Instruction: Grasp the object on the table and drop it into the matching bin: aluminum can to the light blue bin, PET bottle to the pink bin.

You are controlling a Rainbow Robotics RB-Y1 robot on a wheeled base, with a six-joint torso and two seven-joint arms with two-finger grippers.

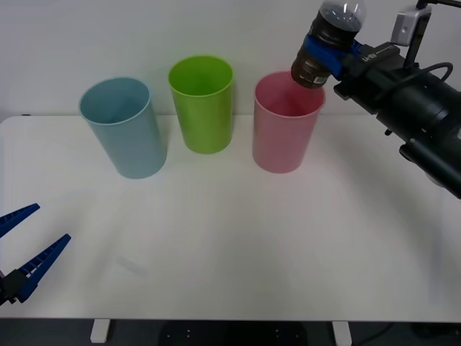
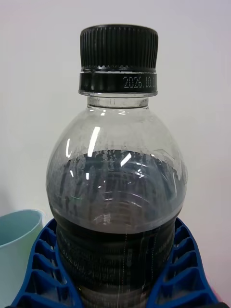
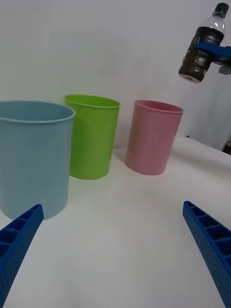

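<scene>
Your bottle (image 1: 329, 45) hangs in the air, clamped in the right gripper (image 1: 324, 56), whose blue jaws close round its dark lower body. It tilts, base toward the pink bin (image 1: 284, 122) and just above that bin's rim on the side nearer the desk's right edge; by my read it wants to sit more squarely over the opening before you release. It is clear plastic with a black cap. Your left gripper (image 1: 25, 249) idles near the desk's front left corner, jaws wide.
</scene>
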